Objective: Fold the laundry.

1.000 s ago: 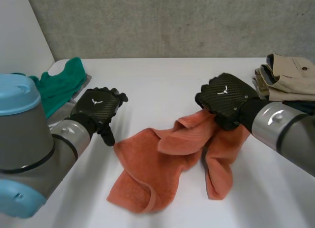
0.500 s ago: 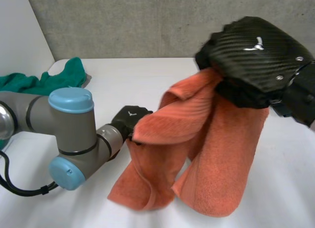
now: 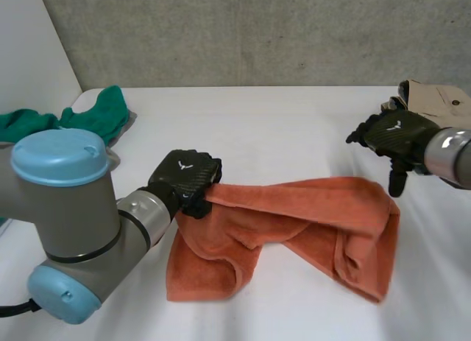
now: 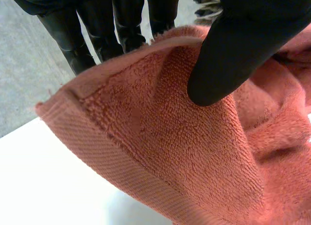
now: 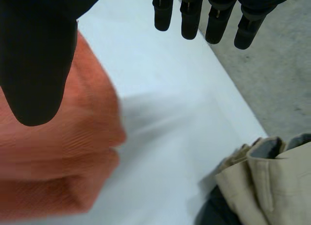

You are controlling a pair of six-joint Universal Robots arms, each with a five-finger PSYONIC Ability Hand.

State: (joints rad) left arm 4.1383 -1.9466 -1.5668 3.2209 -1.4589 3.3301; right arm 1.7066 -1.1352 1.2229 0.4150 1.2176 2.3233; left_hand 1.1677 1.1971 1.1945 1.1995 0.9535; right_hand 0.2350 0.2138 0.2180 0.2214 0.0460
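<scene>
An orange towel [image 3: 294, 223] lies rumpled across the middle of the white table [image 3: 265, 127], stretched from left to right. My left hand [image 3: 188, 180] is shut on the towel's left corner; in the left wrist view its thumb [image 4: 228, 55] presses the towel [image 4: 165, 152] against the fingers [image 4: 97, 30]. My right hand [image 3: 390, 135] hovers open just above and beyond the towel's right end, apart from it. In the right wrist view its fingers [image 5: 204, 16] are straight, with the towel [image 5: 58, 157] beside the thumb [image 5: 36, 55].
Folded beige trousers [image 3: 434, 105] sit stacked at the table's far right, close behind my right hand, also as beige trousers [image 5: 262, 186] in the right wrist view. A green cloth [image 3: 88, 116] lies heaped at the far left. A grey wall runs behind the table.
The right hand let go of the towel and moved out to the right; the towel dropped and now lies stretched. The left hand keeps its grip on the left corner.
</scene>
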